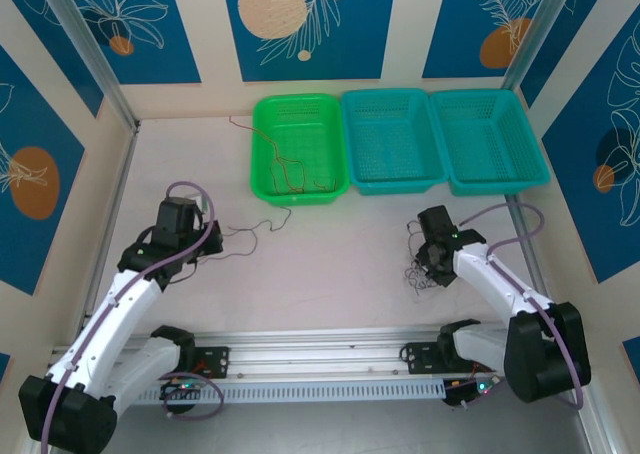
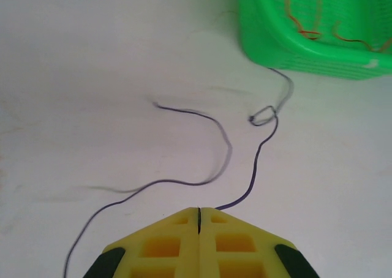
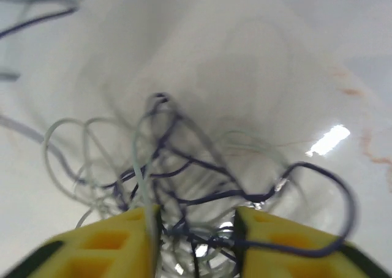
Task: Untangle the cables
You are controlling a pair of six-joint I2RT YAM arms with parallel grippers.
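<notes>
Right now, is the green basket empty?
Not empty: a few thin red-orange cables lie inside the green basket, visible from above and from the left wrist camera.

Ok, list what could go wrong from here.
The left gripper is shut on a dark cable with a small loop near the green basket; pulling could cinch it into a knot. The right gripper has its jaws astride the tangle, so closing would likely grab several strands together.
</notes>
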